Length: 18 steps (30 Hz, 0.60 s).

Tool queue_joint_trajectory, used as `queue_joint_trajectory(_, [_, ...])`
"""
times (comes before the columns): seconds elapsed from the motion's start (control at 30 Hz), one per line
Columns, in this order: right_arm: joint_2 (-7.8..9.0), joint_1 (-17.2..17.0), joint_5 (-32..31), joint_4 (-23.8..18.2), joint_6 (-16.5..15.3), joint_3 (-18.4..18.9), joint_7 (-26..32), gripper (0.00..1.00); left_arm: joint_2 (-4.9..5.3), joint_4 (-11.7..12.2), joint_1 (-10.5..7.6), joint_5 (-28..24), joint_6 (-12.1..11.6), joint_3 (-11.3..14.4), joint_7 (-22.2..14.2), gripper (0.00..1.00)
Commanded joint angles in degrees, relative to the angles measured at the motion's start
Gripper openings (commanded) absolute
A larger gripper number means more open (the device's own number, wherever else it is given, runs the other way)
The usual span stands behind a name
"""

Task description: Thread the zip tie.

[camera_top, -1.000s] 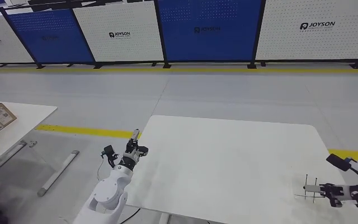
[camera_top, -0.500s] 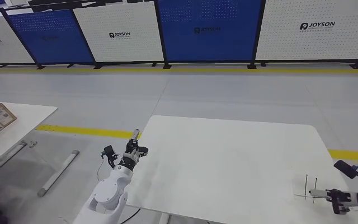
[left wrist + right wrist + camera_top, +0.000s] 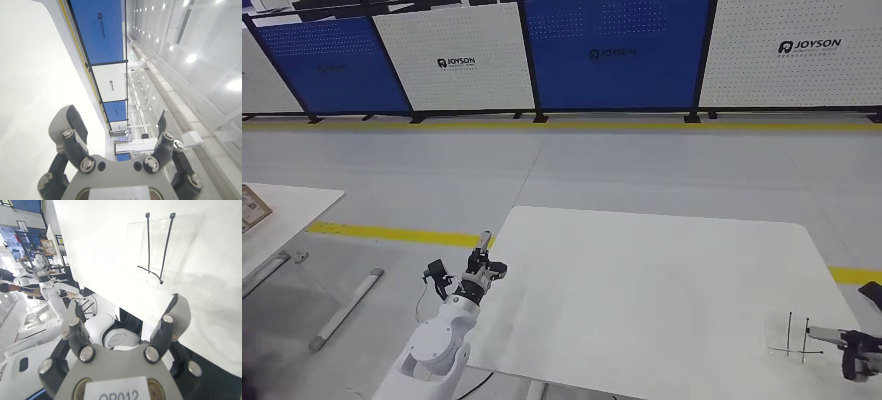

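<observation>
Strips of thin black plastic, three zip ties (image 3: 148, 243) (image 3: 790, 333), lie on a clear sheet (image 3: 181, 237) near the 4 o'clock corner of the white table (image 3: 642, 290). Two of them run straight and nearly side by side, slightly apart, each with a small square head at the end farthest from my right gripper (image 3: 123, 302). The third is curved and lies across the near ends of the other two, with a square head at its end beside the second tie's tail. None of the ties is looped through its own head.

My right gripper (image 3: 854, 355) sits just off the sheet toward 4 o'clock, at the table's edge, near the ties but not touching them. Its fingers are spread wide with nothing between them.

My left gripper (image 3: 483, 243) (image 3: 118, 111) is well apart from all this, at the table's 9 o'clock edge. Its fingers are also wide apart and empty, their dark ribbed pads (image 3: 78, 121) facing each other.
</observation>
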Motion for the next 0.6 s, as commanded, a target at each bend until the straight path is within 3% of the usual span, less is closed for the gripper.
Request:
queue_joint_trajectory(0.0, [0.00, 0.0, 0.0, 0.0, 0.0, 0.0, 0.0, 1.00, 0.00, 0.0, 0.00, 0.0, 0.0, 0.0, 0.0, 1.00])
queue_joint_trajectory(0.23, [0.00, 0.0, 0.0, 0.0, 0.0, 0.0, 0.0, 1.00, 0.00, 0.0, 0.00, 0.0, 0.0, 0.0, 0.0, 1.00])
queue_joint_trajectory(0.3, [0.11, -0.2, -3.3, -1.7, -0.4, -0.3, -1.7, 1.00, 0.00, 0.0, 0.00, 0.0, 0.0, 0.0, 0.0, 1.00])
queue_joint_trajectory(0.47, [0.58, 0.4, -10.0, -4.1, 8.4, -0.1, -2.7, 1.00, 0.00, 0.0, 0.00, 0.0, 0.0, 0.0, 0.0, 1.00])
queue_joint_trajectory(0.57, [0.85, 1.2, -14.1, -5.6, 11.9, -0.9, -0.6, 1.00, 0.00, 0.0, 0.00, 0.0, 0.0, 0.0, 0.0, 1.00])
